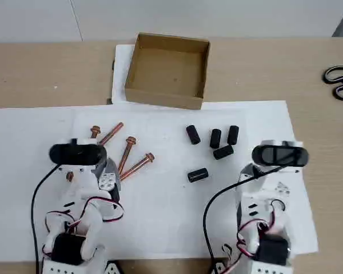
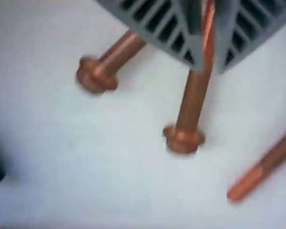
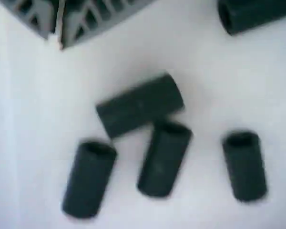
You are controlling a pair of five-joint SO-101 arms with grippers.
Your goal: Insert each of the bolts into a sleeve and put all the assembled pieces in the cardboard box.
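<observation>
Where white paper covered the desk, the bolts lay fanned at the left and five sleeves lay right of them, well apart. The box stood at the paper's far edge. In the left wrist view, the left fingers were nearly together, with one of the bolts seen through their slit. In the right wrist view, the right fingers were together near the sleeves, two of them touching.
</observation>
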